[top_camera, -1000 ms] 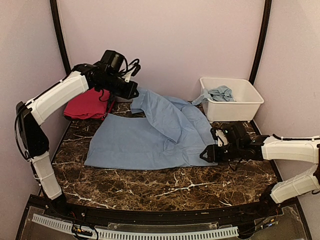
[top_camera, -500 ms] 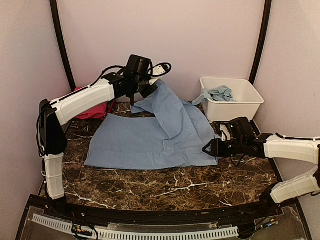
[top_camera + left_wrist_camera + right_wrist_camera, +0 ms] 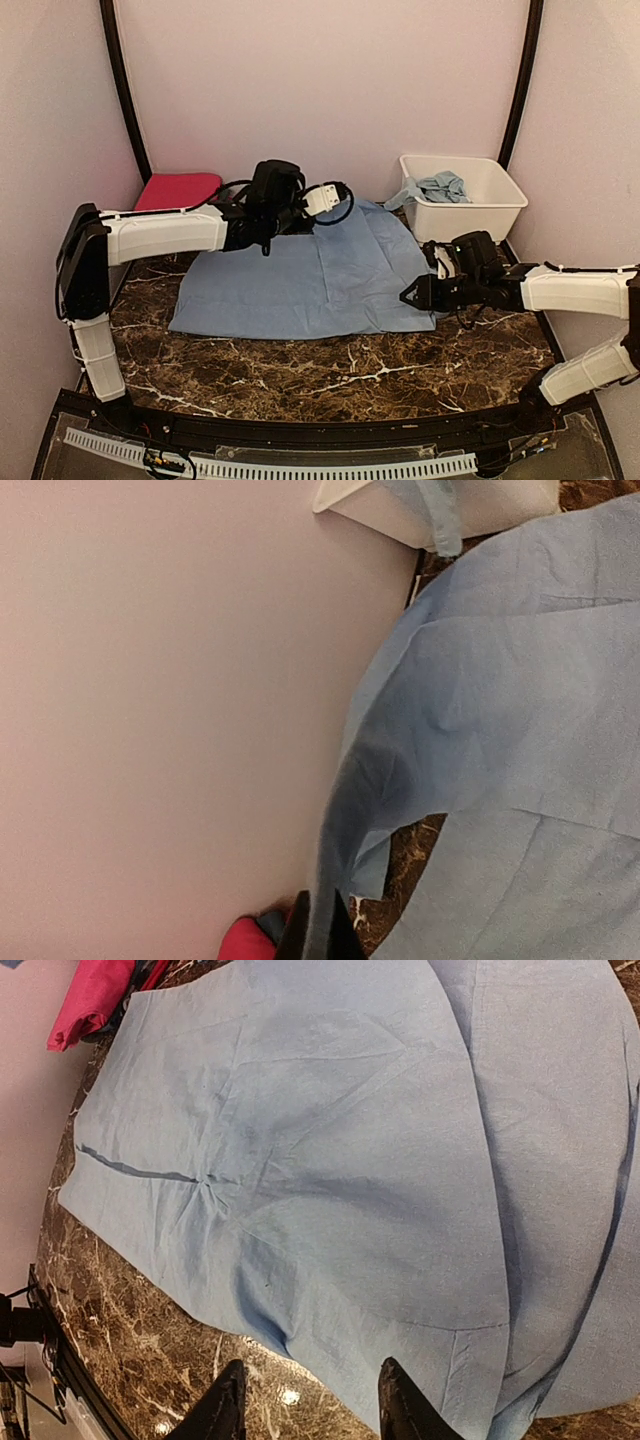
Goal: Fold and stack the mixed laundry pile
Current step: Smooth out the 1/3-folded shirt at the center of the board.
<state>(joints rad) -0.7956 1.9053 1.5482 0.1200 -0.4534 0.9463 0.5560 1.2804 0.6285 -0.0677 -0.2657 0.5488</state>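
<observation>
Top external view: my left gripper (image 3: 319, 932) clamps an edge of the pale blue cloth garment (image 3: 520, 680); my right gripper (image 3: 305, 1400) hangs half-open beside its hem.

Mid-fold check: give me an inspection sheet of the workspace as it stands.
Surface: dark marble tabletop with white veins.
Job's things: pale blue garment spread out at centre; folded pink piece at far left; blue cloth in the tub, draped over its rim.
Clutter: the white tub, far right.
Grippers: left gripper shut on the pale blue garment's far edge; right gripper open, over its near right edge.
Cables: black loop at the left wrist.
Surroundings: plain pale walls, black frame posts.
</observation>
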